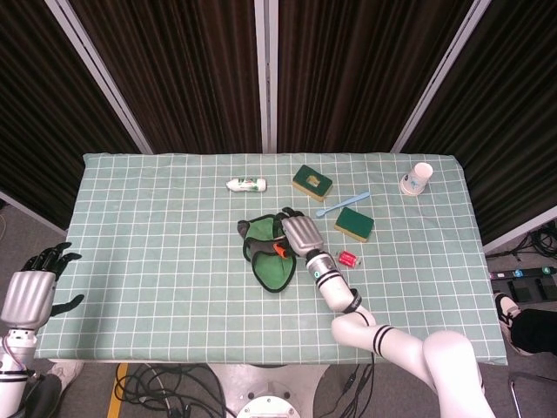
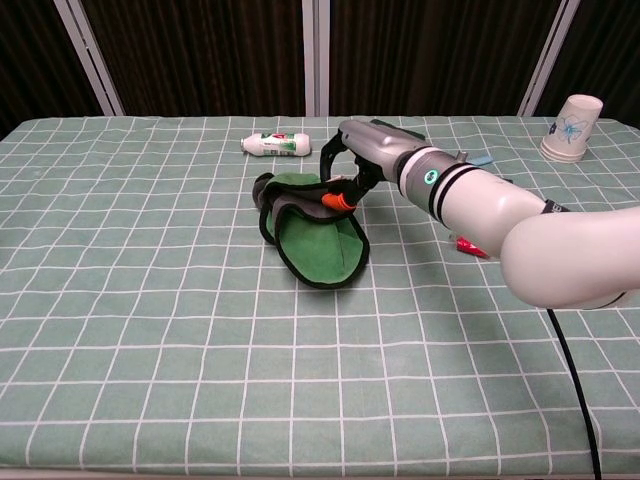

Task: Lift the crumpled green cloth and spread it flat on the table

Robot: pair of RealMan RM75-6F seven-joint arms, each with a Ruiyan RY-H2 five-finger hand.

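Note:
The crumpled green cloth point(image 1: 266, 259) point(image 2: 314, 240), dark-edged, lies bunched in the middle of the checked table point(image 1: 157, 261). My right hand point(image 1: 299, 233) point(image 2: 372, 150) hovers at the cloth's far right edge. Its fingers curl down over a raised fold, and the orange-tipped thumb presses against that fold, pinching it. The cloth still rests on the table. My left hand point(image 1: 31, 292) hangs off the table's near left corner, fingers apart and holding nothing; the chest view does not show it.
A white bottle point(image 1: 246, 184) point(image 2: 275, 145) lies behind the cloth. Two green sponges point(image 1: 312, 182) point(image 1: 354, 223) and a blue spoon point(image 1: 342, 204) sit to the right, with a small red item point(image 1: 347, 258) beside my forearm. A paper cup point(image 1: 419, 177) point(image 2: 572, 128) stands far right.

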